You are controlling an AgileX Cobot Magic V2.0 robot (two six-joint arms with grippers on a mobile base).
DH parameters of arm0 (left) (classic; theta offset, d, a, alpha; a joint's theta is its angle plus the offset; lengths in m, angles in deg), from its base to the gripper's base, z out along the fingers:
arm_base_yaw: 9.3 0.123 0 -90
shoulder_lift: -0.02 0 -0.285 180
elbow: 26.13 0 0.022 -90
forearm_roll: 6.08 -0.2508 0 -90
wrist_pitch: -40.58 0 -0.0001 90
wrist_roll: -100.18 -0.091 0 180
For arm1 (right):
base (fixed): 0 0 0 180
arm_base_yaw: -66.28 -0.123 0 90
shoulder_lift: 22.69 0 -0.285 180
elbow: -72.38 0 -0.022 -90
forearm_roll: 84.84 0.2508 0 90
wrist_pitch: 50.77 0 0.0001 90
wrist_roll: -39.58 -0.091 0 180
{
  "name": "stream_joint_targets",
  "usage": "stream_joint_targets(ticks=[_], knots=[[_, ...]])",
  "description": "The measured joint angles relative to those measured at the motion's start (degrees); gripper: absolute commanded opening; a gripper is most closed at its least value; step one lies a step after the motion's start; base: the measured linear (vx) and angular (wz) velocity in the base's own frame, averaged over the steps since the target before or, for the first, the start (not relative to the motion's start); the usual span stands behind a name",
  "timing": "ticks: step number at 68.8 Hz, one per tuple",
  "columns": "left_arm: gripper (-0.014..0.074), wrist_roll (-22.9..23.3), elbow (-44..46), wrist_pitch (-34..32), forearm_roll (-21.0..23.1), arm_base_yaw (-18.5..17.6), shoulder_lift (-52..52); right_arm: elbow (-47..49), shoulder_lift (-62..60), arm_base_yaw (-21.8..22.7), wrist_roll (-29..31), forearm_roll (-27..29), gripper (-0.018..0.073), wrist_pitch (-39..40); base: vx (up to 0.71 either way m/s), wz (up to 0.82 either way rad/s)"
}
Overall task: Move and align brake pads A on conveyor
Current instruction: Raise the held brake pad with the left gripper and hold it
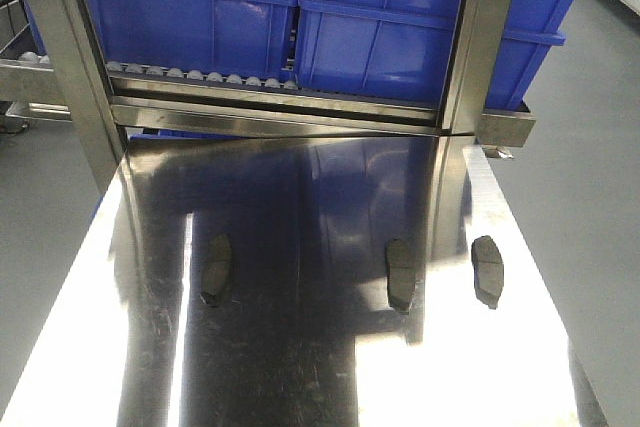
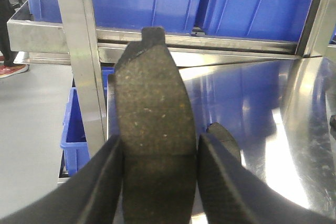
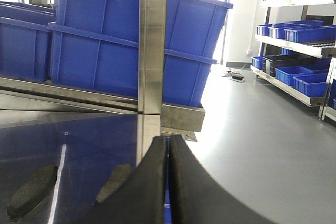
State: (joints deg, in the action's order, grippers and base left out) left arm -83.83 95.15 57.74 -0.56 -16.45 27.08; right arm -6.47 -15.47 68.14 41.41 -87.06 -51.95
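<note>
Three brake pads A lie apart on a shiny steel table (image 1: 90, 347): one at left (image 1: 215, 269), one at centre right (image 1: 400, 274), one at far right (image 1: 487, 270). In the left wrist view my left gripper (image 2: 160, 145) is shut on another brake pad (image 2: 152, 98), held above the table with its rough dark face toward the camera. One lying pad (image 2: 227, 136) peeks out behind the right finger. My right gripper (image 3: 168, 145) is shut with nothing in it, near the table's right edge; two pads (image 3: 31, 190) (image 3: 114, 182) lie to its left. The conveyor is out of view.
Blue plastic bins (image 1: 200, 27) sit on a steel roller rack (image 1: 290, 107) at the table's far end, with upright steel posts (image 1: 70, 67) (image 1: 465, 47) at its corners. A lower blue bin (image 2: 79, 129) stands left of the table. Shelving with blue bins (image 3: 299, 30) stands across the grey floor.
</note>
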Motion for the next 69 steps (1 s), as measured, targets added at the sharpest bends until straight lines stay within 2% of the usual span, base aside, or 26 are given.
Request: stream_joint_targets(ticks=[30, 47, 58, 69], knots=[[-0.0006, 0.0, 0.0, 0.0, 0.0, 0.0, 0.0, 0.0, 0.0, 0.0, 0.0, 0.0, -0.0012, 0.1, 0.0, 0.0], [-0.0006, 0.0, 0.0, 0.0, 0.0, 0.0, 0.0, 0.2, 0.0, 0.0, -0.3, 0.0, -0.0012, 5.1, 0.0, 0.0], [-0.0006, 0.0, 0.0, 0.0, 0.0, 0.0, 0.0, 5.8, 1.7, 0.0, -0.6, 0.0, -0.0012, 4.9, 0.0, 0.0], [-0.0006, 0.0, 0.0, 0.0, 0.0, 0.0, 0.0, 14.4, 12.8, 0.0, -0.6, 0.1, -0.0012, 1.2, 0.0, 0.0]])
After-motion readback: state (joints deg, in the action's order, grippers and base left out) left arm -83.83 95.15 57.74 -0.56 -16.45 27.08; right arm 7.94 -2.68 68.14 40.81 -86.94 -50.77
